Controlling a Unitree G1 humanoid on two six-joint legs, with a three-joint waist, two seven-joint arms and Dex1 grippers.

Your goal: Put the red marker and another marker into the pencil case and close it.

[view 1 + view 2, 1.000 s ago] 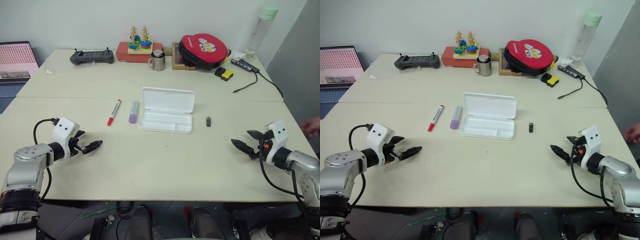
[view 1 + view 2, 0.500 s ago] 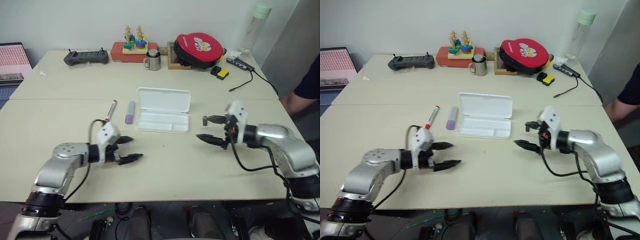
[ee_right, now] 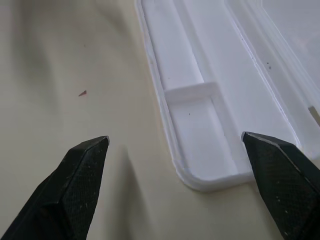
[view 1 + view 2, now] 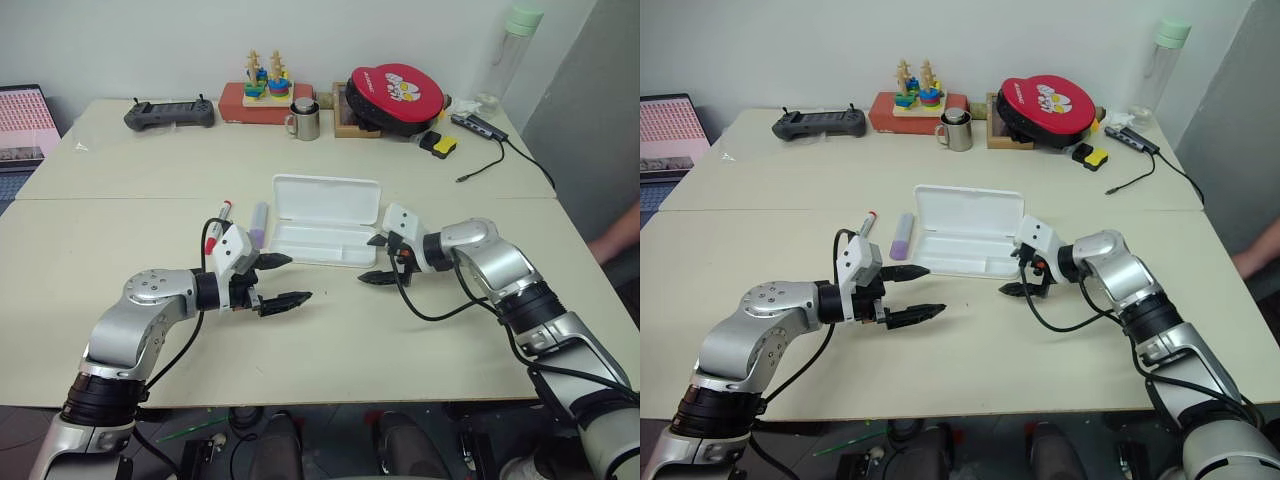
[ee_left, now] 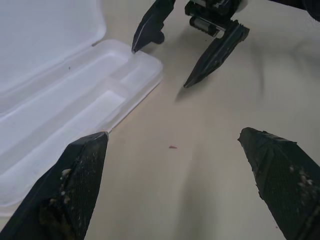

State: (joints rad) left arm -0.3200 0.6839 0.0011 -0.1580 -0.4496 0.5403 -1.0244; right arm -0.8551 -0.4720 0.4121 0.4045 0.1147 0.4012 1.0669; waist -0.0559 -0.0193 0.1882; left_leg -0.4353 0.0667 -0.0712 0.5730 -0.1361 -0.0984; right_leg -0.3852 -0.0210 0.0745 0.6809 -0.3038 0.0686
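The pencil case (image 4: 325,220) lies open at mid-table, lid flat behind its empty tray. Left of it lie the lilac marker (image 4: 259,220) and the red marker (image 4: 216,228), whose near end is just behind my left wrist. My left gripper (image 4: 297,279) hovers open just in front of the tray's near left corner, holding nothing. My right gripper (image 4: 366,260) is open and empty at the tray's near right corner, pointing left. In the left wrist view the case (image 5: 60,100) sits beside my left fingers (image 5: 75,185), with the right gripper (image 5: 160,68) opposite. The right wrist view looks onto the tray's corner (image 3: 210,75).
Along the back edge stand a black controller (image 4: 168,115), a red box with a stacking toy (image 4: 265,95), a metal mug (image 4: 306,121), a red round case (image 4: 395,95), a yellow-black block (image 4: 441,146) and a bottle (image 4: 510,50). A laptop (image 4: 25,125) is far left; a person's hand (image 4: 620,235) shows at the right.
Both arms have swung inward from the table's sides to the front of the pencil case, left gripper rightward, right gripper leftward and turned. Both stayed open. The camera also shifted.
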